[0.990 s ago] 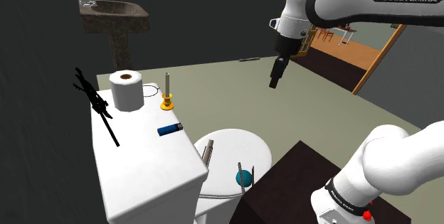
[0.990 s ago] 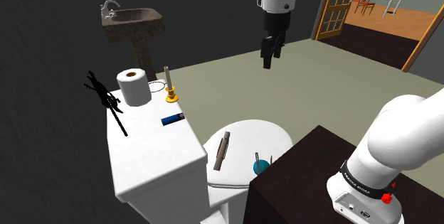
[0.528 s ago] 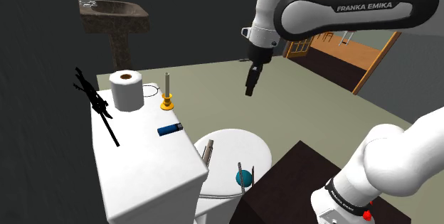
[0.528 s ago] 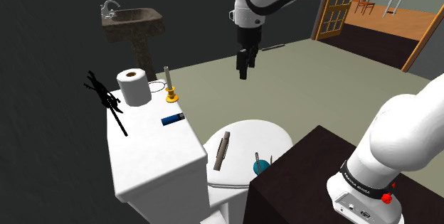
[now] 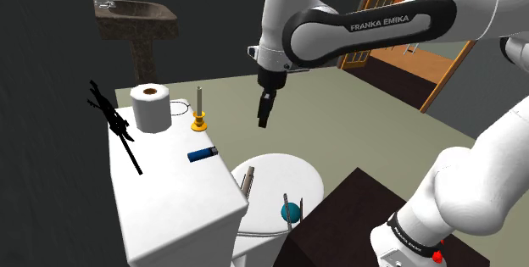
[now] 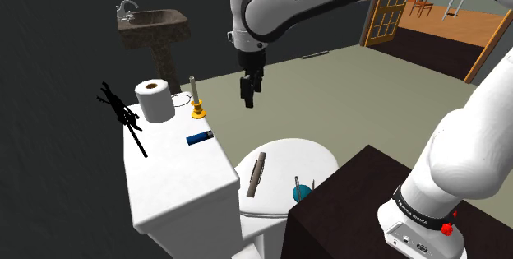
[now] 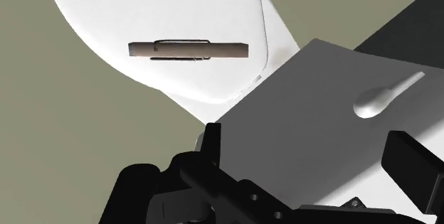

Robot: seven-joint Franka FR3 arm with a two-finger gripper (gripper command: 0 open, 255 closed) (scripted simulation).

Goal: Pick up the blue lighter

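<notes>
Shoulder view count:
- Sink [image 5: 136, 21], upper left: one.
- Toilet tank [image 5: 169, 199], lower left: one.
- Paper roll [image 5: 151, 108]: one.
- Candle [image 5: 198, 118] in yellow holder: one.
- Blue lighter [image 5: 202, 154]: one.
- Black branched item [image 5: 115, 123]: one.
- Brown stick [image 5: 247, 181], centre: one.
- Teal ball [image 5: 291, 213]: one.

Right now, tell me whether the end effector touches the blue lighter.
No: the end effector hangs in mid-air, apart from the blue lighter on the white tank.

You'll find the teal round thing [image 5: 291, 213] half hidden behind the stand [image 5: 339, 214], and the hand [image 7: 310, 150] cut off at the wrist view's bottom edge.
</notes>
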